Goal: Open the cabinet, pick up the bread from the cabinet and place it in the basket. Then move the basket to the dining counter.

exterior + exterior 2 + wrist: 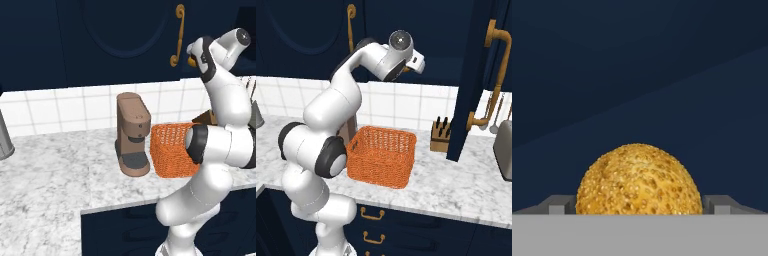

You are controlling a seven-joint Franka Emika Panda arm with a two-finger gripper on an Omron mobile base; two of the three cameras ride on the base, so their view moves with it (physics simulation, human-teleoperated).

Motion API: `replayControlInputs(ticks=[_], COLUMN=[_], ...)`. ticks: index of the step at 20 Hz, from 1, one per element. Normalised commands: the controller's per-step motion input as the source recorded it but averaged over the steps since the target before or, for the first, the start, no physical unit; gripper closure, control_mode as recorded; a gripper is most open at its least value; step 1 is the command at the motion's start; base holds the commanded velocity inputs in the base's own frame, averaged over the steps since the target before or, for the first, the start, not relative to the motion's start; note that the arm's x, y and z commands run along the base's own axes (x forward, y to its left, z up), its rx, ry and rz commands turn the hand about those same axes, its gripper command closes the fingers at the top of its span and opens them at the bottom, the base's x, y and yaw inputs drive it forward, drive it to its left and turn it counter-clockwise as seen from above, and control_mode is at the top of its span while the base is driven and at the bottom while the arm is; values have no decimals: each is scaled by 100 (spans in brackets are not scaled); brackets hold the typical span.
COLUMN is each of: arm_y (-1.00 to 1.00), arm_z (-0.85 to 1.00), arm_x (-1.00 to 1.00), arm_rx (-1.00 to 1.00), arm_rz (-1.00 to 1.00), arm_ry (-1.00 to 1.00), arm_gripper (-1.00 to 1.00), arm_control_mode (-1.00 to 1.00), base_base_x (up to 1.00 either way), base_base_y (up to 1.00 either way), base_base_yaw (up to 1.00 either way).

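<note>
Bread gripped between pincer tips

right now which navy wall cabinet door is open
The cabinet door on the right, with the brass handle, swung out over the counter; the one on the left sits flush, closed.

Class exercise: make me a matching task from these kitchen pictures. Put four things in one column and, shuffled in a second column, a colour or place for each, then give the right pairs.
Things:
1. basket
2. coffee machine
3. bread
4. knife block

Descriptions:
A. golden and round, held between the gripper's fingertips
B. brown, just left of the basket in the left base view
C. orange wicker, on the marble worktop
D. by the tiled wall, next to the open cabinet door

Pairs: 1-C, 2-B, 3-A, 4-D
</note>
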Motion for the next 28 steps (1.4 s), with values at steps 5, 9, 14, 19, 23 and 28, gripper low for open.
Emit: replayControlInputs(ticks=[5,9,14,19,23,28], arm_y=[-1,-2,0,0,18,55], arm_z=[-7,0,-3,0,-25,-88], arm_x=[-7,-86,-100,-100,-100,-86], arm_rx=[0,0,0,0,0,-9], arm_rz=[0,0,0,0,0,0], arm_ry=[-1,-11,-4,6,20,31], arm_gripper=[100,100,100,100,100,100], arm_control_mode=[-100,-100,-100,-100,-100,-100], base_base_x=[0,0,0,0,0,0], base_base_y=[0,0,0,0,0,0], base_base_yaw=[0,0,0,0,0,0])
